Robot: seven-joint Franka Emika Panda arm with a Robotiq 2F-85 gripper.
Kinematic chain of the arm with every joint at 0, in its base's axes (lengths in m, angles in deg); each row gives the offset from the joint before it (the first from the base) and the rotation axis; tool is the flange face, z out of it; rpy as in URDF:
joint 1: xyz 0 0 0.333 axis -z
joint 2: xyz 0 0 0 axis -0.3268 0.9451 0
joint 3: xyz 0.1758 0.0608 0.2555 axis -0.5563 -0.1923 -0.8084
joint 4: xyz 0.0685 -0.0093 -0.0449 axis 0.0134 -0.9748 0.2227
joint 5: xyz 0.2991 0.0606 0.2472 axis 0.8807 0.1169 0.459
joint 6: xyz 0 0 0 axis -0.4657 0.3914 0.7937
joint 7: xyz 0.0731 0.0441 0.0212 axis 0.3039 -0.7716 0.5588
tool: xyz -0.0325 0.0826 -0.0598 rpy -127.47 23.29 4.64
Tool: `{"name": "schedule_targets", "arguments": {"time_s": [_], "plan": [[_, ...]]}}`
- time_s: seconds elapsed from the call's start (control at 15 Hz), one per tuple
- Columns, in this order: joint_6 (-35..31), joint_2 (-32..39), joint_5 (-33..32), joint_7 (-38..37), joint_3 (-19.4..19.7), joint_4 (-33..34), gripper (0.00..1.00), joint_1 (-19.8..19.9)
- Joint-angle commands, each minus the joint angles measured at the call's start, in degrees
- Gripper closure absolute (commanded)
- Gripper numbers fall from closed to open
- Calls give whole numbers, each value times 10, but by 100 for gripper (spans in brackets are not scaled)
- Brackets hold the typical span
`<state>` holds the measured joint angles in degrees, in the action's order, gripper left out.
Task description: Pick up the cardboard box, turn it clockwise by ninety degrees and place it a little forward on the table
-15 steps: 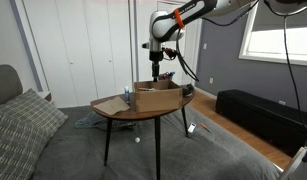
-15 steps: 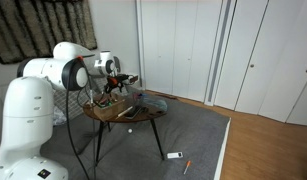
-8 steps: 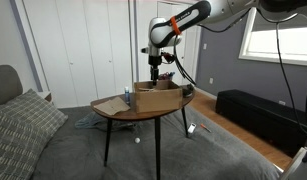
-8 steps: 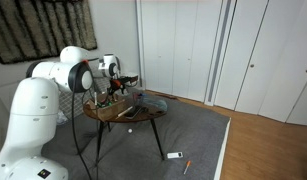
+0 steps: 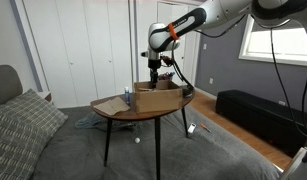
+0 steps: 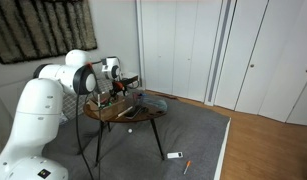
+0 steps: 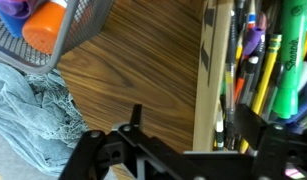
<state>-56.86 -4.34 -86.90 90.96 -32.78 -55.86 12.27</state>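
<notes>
The brown cardboard box [image 5: 156, 97] stands on the round dark wooden table [image 5: 128, 115], toward its near side; it is partly hidden behind the arm in an exterior view [image 6: 114, 99]. My gripper [image 5: 159, 78] hangs at the box's far rim, seen in both exterior views [image 6: 118, 88]. In the wrist view the gripper [image 7: 191, 116] is open, and its two black fingers [image 7: 136, 115] straddle one box wall [image 7: 215, 60]. One finger is outside over the tabletop, the other inside among pens and markers [image 7: 268, 60]. The jaws do not press the wall.
A mesh basket [image 7: 68, 20] holding an orange thing sits on the table beside the box. Blue-grey cloth [image 7: 33, 110] lies below the table edge. A low black bench [image 5: 258, 115] stands by the window. Small things [image 6: 174, 155] lie on the grey surface below the table.
The arm has come down and the gripper has sunk a little lower onto the box's rim. The box has not moved.
</notes>
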Motion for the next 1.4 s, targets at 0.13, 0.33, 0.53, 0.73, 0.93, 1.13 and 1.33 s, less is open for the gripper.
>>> {"name": "schedule_targets", "arguments": {"time_s": [0.13,0.33,0.53,0.73,0.93,1.13,1.33], "plan": [[4,30,0,12,1,44,47,-1],[7,37,0,13,0,56,56,-2],[8,43,1,16,-1,62,62,-3],[10,46,4,19,-3,60,65,-2],[14,48,5,24,-4,57,77,-1],[20,46,5,24,-4,56,100,-2],[30,41,9,16,-4,57,98,-2]]}}
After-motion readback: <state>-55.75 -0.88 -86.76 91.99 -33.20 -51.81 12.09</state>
